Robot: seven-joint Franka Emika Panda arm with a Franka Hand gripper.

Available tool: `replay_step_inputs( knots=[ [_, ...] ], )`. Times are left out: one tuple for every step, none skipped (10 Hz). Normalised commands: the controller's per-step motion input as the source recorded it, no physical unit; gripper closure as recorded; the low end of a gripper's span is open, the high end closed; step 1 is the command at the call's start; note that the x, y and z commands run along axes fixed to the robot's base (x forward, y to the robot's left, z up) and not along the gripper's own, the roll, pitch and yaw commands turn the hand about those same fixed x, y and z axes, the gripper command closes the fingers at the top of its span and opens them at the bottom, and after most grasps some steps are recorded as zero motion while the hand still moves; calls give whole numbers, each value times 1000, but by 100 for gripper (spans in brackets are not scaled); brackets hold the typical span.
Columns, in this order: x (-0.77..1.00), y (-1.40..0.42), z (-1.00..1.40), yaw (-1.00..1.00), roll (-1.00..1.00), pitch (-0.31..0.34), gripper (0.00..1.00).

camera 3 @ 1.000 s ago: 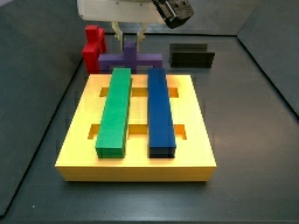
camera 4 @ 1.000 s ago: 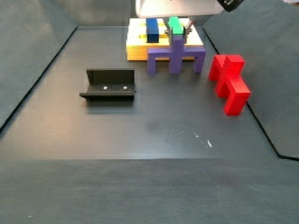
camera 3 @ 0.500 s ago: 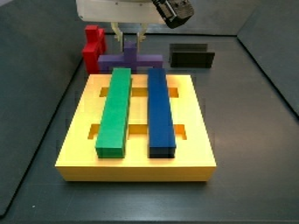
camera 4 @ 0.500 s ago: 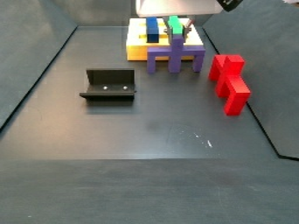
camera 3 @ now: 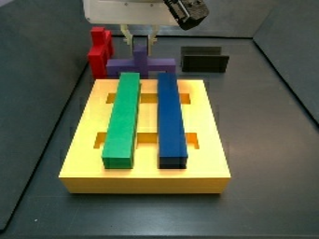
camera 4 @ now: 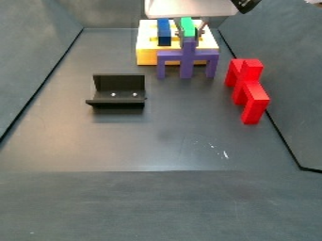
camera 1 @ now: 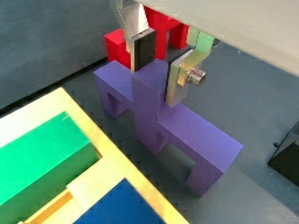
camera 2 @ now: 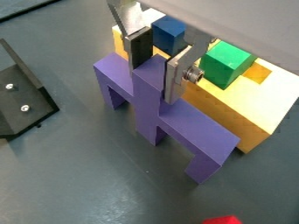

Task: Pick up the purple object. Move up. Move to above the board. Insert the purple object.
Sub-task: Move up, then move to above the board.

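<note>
Your gripper (camera 1: 159, 63) sits over the purple object (camera 1: 163, 118), its two silver fingers (camera 2: 179, 73) closed on either side of the central ridge, so it is clamped on that piece; both wrist views show the dark pads pressed against the ridge. You can see the purple object (camera 3: 140, 65) just beyond the far end of the board (camera 3: 147, 135) in a side view, close beside it, though whether its legs rest on the floor or hang just clear you cannot tell. On the board lie the green bar (camera 3: 122, 114) and the blue bar (camera 3: 169, 117), side by side along its length. Look past the purple object from the board and you find the red block (camera 3: 99, 48) near it on one side, and the fixture (camera 3: 204, 59) near it on the other. In a side view the fixture (camera 4: 117, 91) stands well apart from the board (camera 4: 164, 45), with the red block (camera 4: 248, 87) across from it.
</note>
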Motion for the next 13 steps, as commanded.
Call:
replay_step_inputs(
  knots=[
    [0,0,833,0,0,0,100],
    [-29,6,734,56,-9,47,100],
    [-41,3,584,59,-26,72,100],
    [11,-5,228,26,-60,49,100],
    [0,0,1400,0,0,0,100],
    [-22,-2,1400,-9,4,19,100],
    [-66,-4,1400,-14,-25,27,100],
    [-1,4,1400,-9,-43,10,100],
    [49,-3,745,-9,-34,82,100],
    [46,0,511,-10,-34,94,100],
    [41,3,222,-6,-39,71,100],
    [359,-1400,403,-294,-85,222,100],
    [353,-1400,380,-278,-65,232,100]
  ],
)
